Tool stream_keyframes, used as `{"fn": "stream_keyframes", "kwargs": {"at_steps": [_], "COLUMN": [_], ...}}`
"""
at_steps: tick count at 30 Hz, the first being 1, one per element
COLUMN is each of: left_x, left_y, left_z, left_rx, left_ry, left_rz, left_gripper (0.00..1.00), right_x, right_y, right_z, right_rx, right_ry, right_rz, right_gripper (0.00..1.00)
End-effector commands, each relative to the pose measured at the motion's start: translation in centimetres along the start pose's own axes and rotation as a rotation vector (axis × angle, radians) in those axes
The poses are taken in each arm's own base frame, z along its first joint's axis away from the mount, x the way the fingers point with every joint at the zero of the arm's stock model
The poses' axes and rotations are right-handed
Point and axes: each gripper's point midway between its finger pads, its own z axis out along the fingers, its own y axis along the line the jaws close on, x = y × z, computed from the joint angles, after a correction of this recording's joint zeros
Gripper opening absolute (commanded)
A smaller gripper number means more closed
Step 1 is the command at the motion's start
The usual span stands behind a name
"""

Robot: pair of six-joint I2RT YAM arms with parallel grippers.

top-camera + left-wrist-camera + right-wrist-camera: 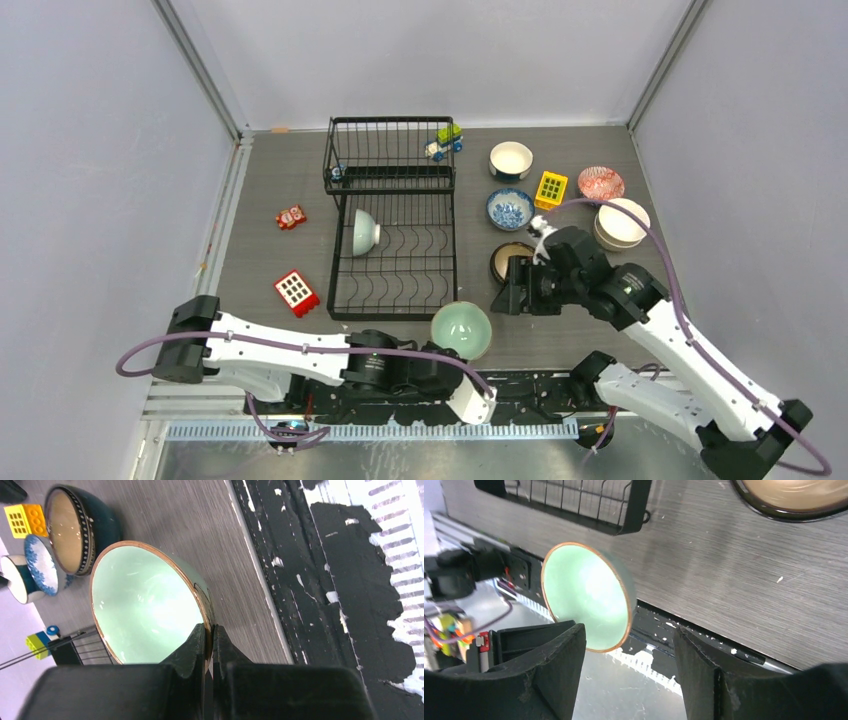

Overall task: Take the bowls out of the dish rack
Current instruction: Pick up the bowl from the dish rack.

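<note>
1. Nearest me, at 6 o'clock by the near edge of the grey wood-grain table (280, 170), my left gripper (211, 639) is clenched on a glossy pale green bowl (462, 330). It pinches the thin copper-coloured rim, with one black finger inside and one outside.
2. At 4 o'clock my right gripper (508, 297) is spread wide and grasps nothing. Its blunt matte fingers (554, 675) are well apart, just beside a dark bowl (512, 262) with a tan inside.
3. At centre stands the black wire dish rack (390, 180). One smooth pale bowl (365, 232) is on edge among its tines, at 9 o'clock within the rack.
4. Farther off, from 1 to 3 o'clock, round ceramic pieces sit on the table: a blue-and-white patterned bowl (510, 209), a white-lined bowl (511, 160), a red-patterned bowl (600, 183) and a cream bowl (622, 222).
</note>
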Motion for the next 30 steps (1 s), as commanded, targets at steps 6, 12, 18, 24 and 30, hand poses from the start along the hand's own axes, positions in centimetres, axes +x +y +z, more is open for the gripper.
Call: {"fn": "stream_keyframes", "kwargs": {"at_steps": [6,12,18,24,30], "left_x": [-3.9,-4.1,-4.1,-4.2,-3.8], "left_y": [3.3,3.5,3.6,3.6,4.1], "left_z": [-1.8,-2.3,-2.5,-2.4,-2.6], "left_rx": [-0.147,-0.164,-0.185,-0.195,-0.227], "left_ry": [-0.158,-0.179,-0.193,-0.204,-0.189], "left_rz": [0.012,-0.010,-0.027,-0.058,-0.086], "left_gripper": [0.00,0.00,0.00,0.00,0.00], "right_x": [1.0,1.7,3.0,3.7,2.9], "right_y": [0.9,1.0,1.2,1.0,0.9], "right_z": [1.7,3.0,4.0,4.9,4.4], "right_rx": [0.098,0.124,0.126,0.168,0.191], "right_ry": [0.051,0.075,0.120,0.116,0.060], "right_rz": [-0.188,-0.211,-0.240,-0.270,-0.255], "right_gripper": [0.66,0.58,0.46,0.23,0.01]}}
